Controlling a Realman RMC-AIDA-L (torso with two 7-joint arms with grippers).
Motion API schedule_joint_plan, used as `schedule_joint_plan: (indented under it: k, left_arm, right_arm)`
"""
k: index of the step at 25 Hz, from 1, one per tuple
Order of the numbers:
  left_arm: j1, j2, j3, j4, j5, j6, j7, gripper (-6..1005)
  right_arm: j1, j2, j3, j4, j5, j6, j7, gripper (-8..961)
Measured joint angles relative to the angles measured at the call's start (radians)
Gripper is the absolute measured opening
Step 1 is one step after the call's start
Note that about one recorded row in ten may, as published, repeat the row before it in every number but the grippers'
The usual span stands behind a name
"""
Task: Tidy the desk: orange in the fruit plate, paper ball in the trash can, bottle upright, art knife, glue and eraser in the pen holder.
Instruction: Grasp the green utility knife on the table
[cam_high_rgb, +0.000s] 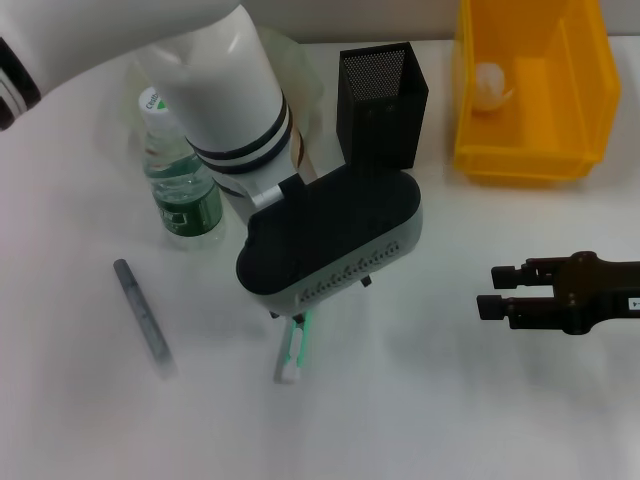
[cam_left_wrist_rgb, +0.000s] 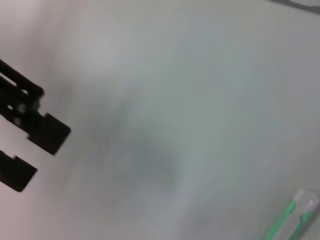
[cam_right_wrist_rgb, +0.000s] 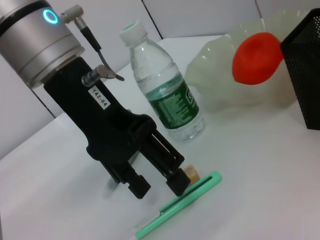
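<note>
left gripper (cam_right_wrist_rgb: 159, 186) hovering open over knife (cam_right_wrist_rgb: 180, 205), gripping nothing | knife lying on desk (cam_high_rgb: 430, 400) before bottle (cam_high_rgb: 180, 180) | right gripper (cam_high_rgb: 490, 292) idling open, well right

Open table (cam_high_rgb: 420, 400) between the two arms; wide passage there. Left gripper (cam_right_wrist_rgb: 157, 187), jaws apart, hangs just over the green art knife (cam_right_wrist_rgb: 180, 205). Upright bottle (cam_right_wrist_rgb: 167, 97) stands close behind it (tight gap). Pen holder (cam_high_rgb: 380, 105) and fruit plate (cam_right_wrist_rgb: 220, 80) crowd the far side. Right gripper (cam_high_rgb: 487, 290) hovers well apart.
</note>
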Motion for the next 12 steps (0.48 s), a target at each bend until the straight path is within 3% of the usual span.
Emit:
schedule_joint_plan:
  k: [12]
  left_arm:
    - [-0.002, 0.004, 0.047, -0.037, -0.009, -0.003, 0.060, 785]
  right_arm:
    - [0.004, -0.001, 0.000, 0.002, 0.000, 0.003, 0.001, 617]
